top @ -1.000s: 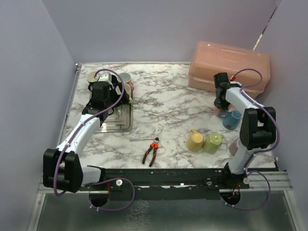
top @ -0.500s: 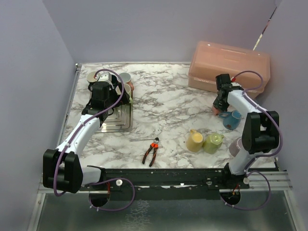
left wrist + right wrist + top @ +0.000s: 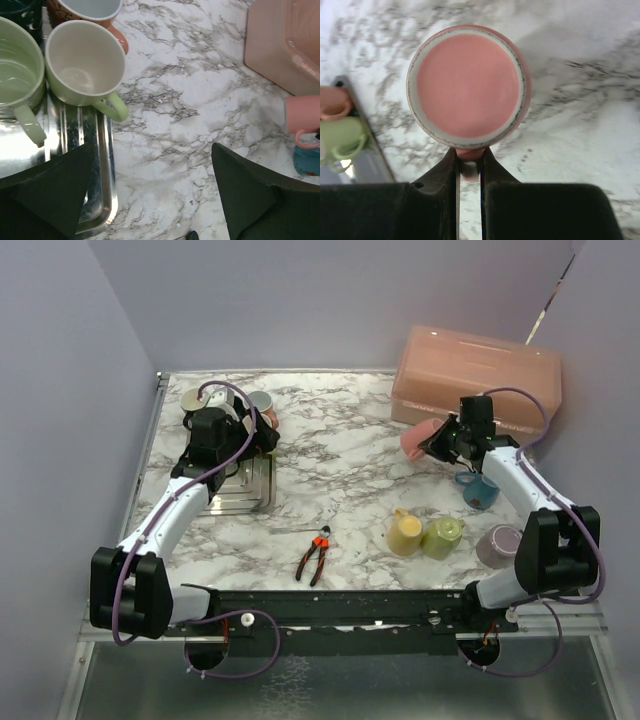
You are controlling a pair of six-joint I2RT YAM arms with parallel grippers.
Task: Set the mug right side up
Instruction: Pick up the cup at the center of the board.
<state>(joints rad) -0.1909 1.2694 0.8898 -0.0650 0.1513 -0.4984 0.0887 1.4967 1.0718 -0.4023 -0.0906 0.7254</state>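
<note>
My right gripper (image 3: 447,440) is shut on the handle of a pink mug (image 3: 417,441) and holds it in the air, tipped on its side, in front of the pink box. In the right wrist view the mug's flat base (image 3: 468,85) faces the camera and both fingers (image 3: 445,167) pinch the handle (image 3: 469,155). The mug also shows at the right edge of the left wrist view (image 3: 303,116). My left gripper (image 3: 262,445) is open and empty above the right edge of the metal tray (image 3: 258,495).
A pink lidded box (image 3: 476,380) stands at the back right. A blue mug (image 3: 478,490), a grey mug (image 3: 503,545), a green mug (image 3: 442,537) and a yellow mug (image 3: 405,533) sit at the right. Pliers (image 3: 316,555) lie near the front. The tray holds several mugs (image 3: 85,62).
My right gripper has lifted the pink mug off the table by its handle and swung it up and to the left, tipping it sideways. The left arm has hardly moved.
</note>
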